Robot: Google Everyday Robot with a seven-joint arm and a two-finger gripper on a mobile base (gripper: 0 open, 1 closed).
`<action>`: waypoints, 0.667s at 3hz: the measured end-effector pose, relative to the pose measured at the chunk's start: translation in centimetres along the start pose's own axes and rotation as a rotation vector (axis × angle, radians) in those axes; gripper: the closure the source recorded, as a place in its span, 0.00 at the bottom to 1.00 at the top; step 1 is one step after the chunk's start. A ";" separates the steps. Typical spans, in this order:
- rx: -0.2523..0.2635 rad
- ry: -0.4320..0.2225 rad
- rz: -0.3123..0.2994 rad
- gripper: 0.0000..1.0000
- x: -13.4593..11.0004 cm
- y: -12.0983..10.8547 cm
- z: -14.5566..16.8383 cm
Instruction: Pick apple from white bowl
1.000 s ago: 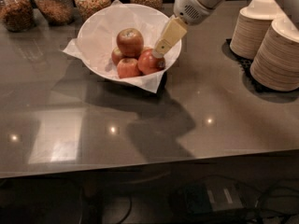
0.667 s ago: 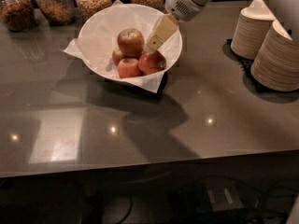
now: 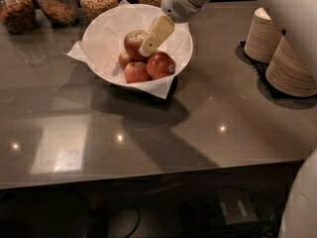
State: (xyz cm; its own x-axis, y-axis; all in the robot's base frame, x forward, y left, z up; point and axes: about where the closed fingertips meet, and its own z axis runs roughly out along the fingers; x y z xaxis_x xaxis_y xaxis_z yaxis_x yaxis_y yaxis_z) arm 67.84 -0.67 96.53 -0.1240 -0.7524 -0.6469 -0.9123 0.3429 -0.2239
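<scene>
The white bowl [image 3: 104,31], lined with crumpled white paper, stands at the back middle of the dark counter. Several apples lie in it. The round red apple [image 3: 132,41] with a yellowish blush sits on top at the back. A deep red apple [image 3: 160,65] lies right of it, and two smaller paler apples [image 3: 135,72] lie in front. My gripper [image 3: 146,49] reaches down from the upper right into the bowl. Its beige tip is at the right side of the blushed apple, just above the deep red one. The white arm hides the bowl's far right rim.
Several glass jars [image 3: 57,4] of snacks line the back edge behind the bowl. Stacks of small beige disposable bowls [image 3: 290,66] stand on a black mat at the right. The counter's front edge [image 3: 148,175] runs across the lower part of the view.
The gripper has moved left and further into the bowl, from over the deep red apple to the side of the blushed top apple. The apples have not moved.
</scene>
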 end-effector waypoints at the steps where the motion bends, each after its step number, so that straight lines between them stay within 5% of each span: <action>1: -0.010 -0.027 0.020 0.00 -0.6 0.5 1.3; 2: -0.019 -0.052 0.043 0.03 -0.9 0.9 2.4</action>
State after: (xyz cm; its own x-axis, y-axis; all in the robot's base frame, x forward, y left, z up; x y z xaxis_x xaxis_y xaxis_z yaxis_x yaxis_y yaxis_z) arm 68.05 1.66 95.16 -0.1432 -0.7069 -0.6927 -0.9139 0.3631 -0.1816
